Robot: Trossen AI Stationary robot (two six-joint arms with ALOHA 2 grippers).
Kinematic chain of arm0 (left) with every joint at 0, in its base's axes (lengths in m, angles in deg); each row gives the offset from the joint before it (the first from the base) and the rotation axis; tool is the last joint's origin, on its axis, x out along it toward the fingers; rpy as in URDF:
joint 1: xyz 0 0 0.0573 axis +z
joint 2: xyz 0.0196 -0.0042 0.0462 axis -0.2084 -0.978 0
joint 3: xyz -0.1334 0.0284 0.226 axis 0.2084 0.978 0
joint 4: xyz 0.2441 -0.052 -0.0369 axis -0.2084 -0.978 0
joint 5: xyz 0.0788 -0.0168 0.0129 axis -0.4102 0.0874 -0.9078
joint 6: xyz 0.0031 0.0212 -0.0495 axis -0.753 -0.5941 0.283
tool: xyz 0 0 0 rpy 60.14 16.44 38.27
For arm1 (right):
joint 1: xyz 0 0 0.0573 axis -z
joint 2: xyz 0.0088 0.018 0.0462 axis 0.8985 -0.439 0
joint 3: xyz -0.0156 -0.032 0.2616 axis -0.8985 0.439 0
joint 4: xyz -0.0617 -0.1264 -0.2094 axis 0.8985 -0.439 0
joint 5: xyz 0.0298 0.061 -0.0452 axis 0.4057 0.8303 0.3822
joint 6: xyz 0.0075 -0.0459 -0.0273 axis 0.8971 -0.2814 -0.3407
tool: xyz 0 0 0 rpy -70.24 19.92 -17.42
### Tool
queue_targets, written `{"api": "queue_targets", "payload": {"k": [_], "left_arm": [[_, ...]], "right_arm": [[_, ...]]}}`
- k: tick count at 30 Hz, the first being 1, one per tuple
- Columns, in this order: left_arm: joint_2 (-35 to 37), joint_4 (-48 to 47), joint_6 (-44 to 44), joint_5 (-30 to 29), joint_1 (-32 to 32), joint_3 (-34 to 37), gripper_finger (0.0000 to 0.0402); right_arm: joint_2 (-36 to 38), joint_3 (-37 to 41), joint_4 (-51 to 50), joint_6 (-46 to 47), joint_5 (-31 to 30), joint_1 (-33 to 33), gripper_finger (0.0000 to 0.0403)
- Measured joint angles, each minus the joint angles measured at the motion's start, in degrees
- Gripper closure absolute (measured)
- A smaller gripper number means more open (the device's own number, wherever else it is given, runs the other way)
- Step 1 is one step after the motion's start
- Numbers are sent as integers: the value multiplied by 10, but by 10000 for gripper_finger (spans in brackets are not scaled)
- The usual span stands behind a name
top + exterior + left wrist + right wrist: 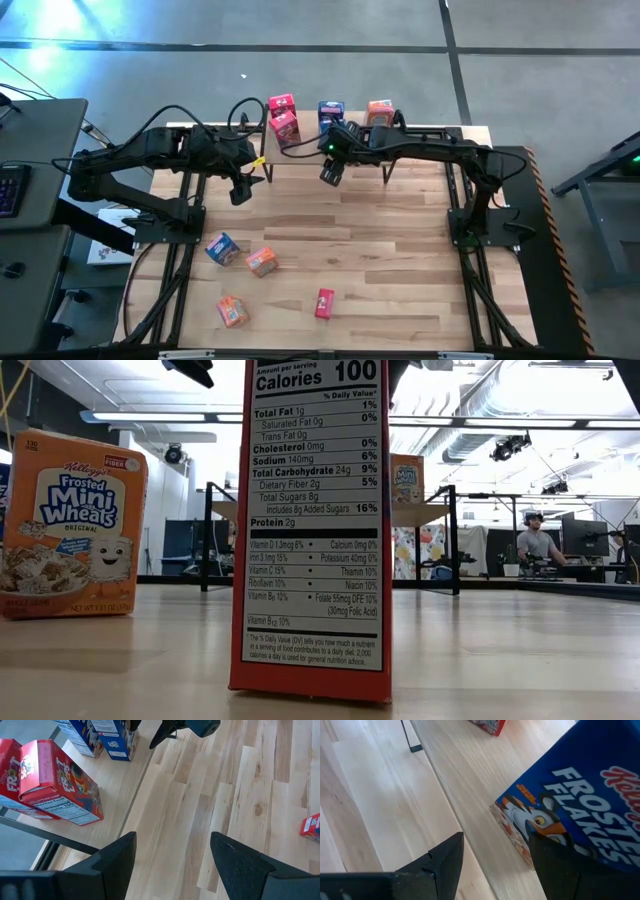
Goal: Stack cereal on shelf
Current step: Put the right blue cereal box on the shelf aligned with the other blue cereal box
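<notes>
Beside right fingers (547, 865), spread and empty, blue cereal box (580, 805), perhaps touching; left fingers (120, 857) spread, empty.

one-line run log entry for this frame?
left gripper: open, empty, near shelf | right gripper: open, empty, by blue box | four boxes on table

Low view: red box (315, 530) shows a nutrition panel, "Calories 100", "Total Fat 1g", "Sodium 140mg", "Protein 2g"; orange box (72, 525) reads "Kellogg's Frosted Mini Wheats Original". Blue box (580, 805) reads "Frosted Flakes". Red boxes (55, 785) on the shelf (125, 775) read what looks like "Froot Loops", partly cut off.
</notes>
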Motion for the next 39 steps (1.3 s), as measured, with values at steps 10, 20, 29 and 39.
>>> {"api": "queue_targets", "payload": {"k": [10,20,29,39], "left_arm": [[0,0,0,0,0,0,155],[0,0,-10,0,0,0,155],[0,0,-14,0,0,0,155],[0,0,-15,0,0,0,155]], "right_arm": [[-20,-1,6,-2,-11,0,185],[-22,-1,23,-2,-10,0,185],[-22,-1,28,4,11,0,185],[-22,-1,52,11,11,0,185]]}}
